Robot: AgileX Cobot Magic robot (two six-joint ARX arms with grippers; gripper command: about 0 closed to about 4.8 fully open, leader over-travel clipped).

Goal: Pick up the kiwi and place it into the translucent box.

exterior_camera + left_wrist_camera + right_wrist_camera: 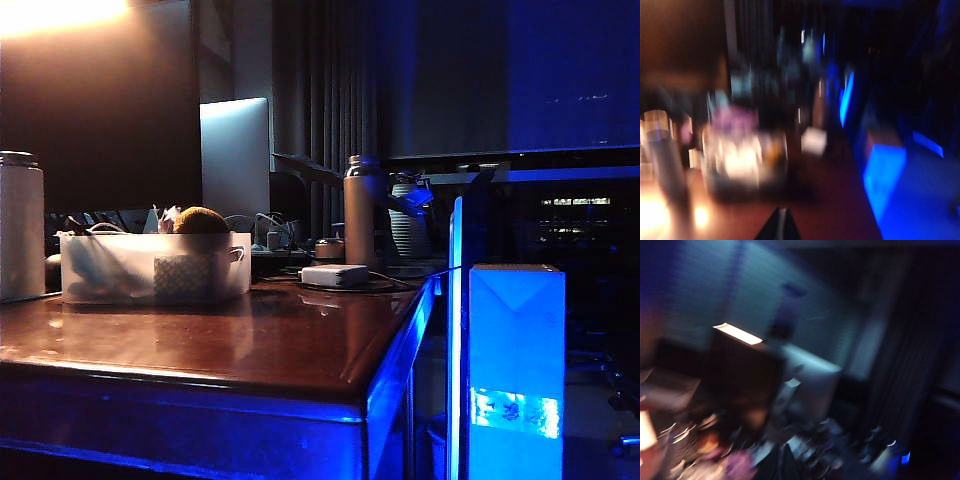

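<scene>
The kiwi [202, 221] is already sitting in the translucent box [150, 268] on the wooden table [250, 345], its top showing above the rim, so the placing looks done; I judge only pulling clear is left. Neither arm is showing in the exterior view. The left gripper [780, 226] is pointing nearly level, high above the table, with fingers pressed together, and the right gripper [781, 463] (badly blurred) is likewise pressed together, holding nothing.
</scene>
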